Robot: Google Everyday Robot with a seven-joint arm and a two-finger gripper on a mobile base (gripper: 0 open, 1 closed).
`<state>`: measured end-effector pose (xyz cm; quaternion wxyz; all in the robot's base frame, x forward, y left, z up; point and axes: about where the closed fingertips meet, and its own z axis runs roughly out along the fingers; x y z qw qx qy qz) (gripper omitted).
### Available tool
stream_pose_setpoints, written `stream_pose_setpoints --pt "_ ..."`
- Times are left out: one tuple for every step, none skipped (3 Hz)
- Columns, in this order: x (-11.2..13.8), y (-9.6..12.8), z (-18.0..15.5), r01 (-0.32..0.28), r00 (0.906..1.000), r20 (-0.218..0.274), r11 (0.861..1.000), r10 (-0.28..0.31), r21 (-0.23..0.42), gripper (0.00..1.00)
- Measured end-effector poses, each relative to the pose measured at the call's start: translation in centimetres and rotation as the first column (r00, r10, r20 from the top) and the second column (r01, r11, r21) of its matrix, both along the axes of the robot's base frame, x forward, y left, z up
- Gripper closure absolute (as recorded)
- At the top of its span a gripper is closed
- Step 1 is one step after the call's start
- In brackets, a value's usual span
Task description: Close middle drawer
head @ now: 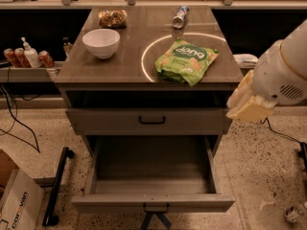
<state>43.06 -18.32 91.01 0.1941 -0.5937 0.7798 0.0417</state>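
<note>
The middle drawer (pixel 153 201) is pulled far out of the grey-brown cabinet. Its deep box interior is empty and its small black bar handle (pixel 156 208) faces the front. Above it, the wider-fronted top drawer (pixel 115 121) has a like handle and stands slightly out under the cabinet top. My arm comes in from the right edge. Its cream end with the gripper (pixel 247 107) hangs beside the cabinet's right side, level with the top drawer front, above and to the right of the open drawer. It touches nothing.
On the cabinet top (pixel 120 66) stand a white bowl (pixel 100 42), a green snack bag (pixel 187 60), a brown snack bag (pixel 112 18) and a lying can (pixel 180 16). Bottles (pixel 29 56) sit on a shelf at left. A cardboard box (pixel 17 200) and a black bar (pixel 57 186) lie on the floor.
</note>
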Motion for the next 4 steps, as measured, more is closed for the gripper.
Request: stream_pose_setpoints --pt "-2.1 2.2 -5.7 -0.019 0.9986 -0.046 0.992 0.024 0.122 0.95" --pt "-3.0 2.5 -11.1 -0.041 0.9967 -0.064 0.987 0.051 0.152 1.0" --pt "-3.0 2.5 -11.0 -0.041 0.9968 -0.061 0.988 0.051 0.148 1.0" --pt "-3.2 3.3 -12.9 -0.04 0.9953 -0.081 0.988 0.053 0.146 1.0"
